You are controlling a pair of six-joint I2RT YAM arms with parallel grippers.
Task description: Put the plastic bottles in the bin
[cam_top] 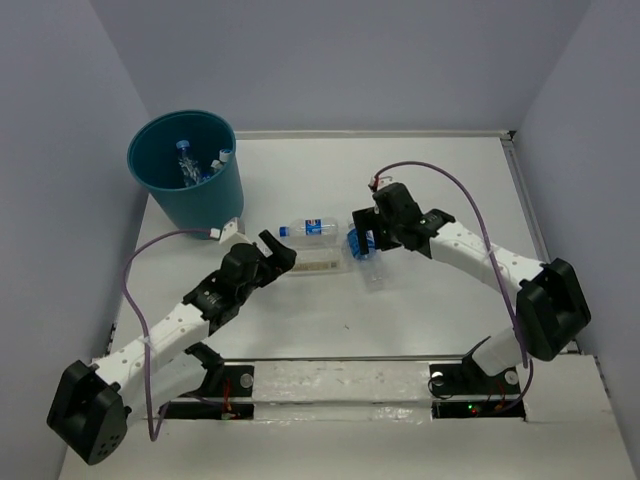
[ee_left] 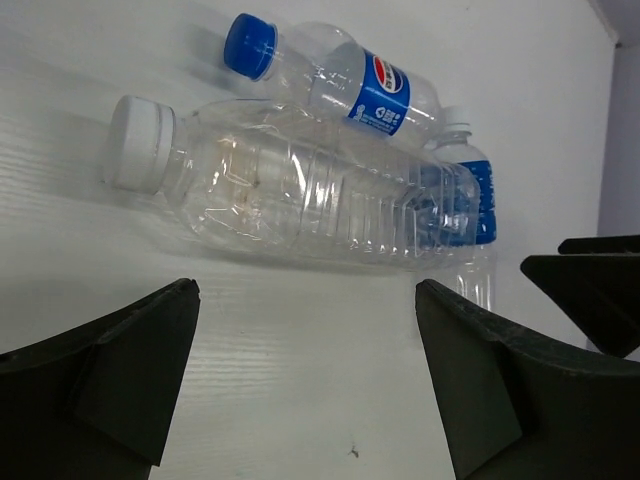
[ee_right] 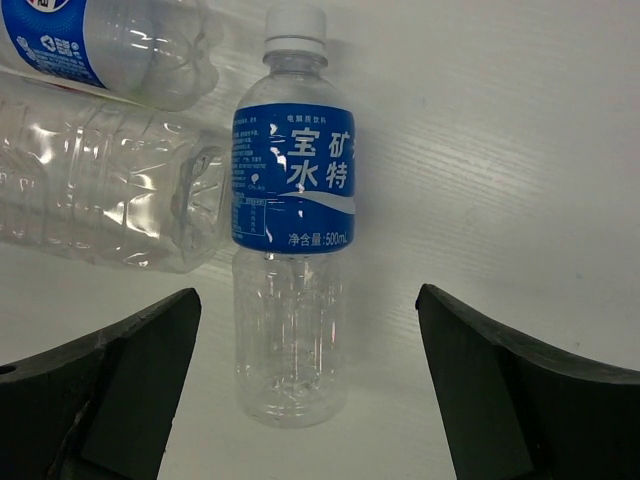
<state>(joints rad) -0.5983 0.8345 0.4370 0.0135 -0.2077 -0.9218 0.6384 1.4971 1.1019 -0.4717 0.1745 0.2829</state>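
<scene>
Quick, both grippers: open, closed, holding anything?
Left gripper: jaws open, empty, facing the large clear white-capped plastic bottle.
Right gripper: jaws open, empty, aimed at the blue-labelled white-capped clear plastic bottle.

In the top view the bin's [cam_top: 205, 208] wall hides most of the bottles inside [cam_top: 190, 162], and their number is too small to tell. The right gripper [cam_top: 362, 242] covers part of the blue-labelled bottle [cam_top: 374, 272]. The right wrist view's left edge cuts off the unlabelled bottle [ee_right: 100, 190].

three plastic bottles [cam_top: 310, 227] lying loose, one teal bin [cam_top: 172, 200], two arms [cam_top: 180, 325]
</scene>
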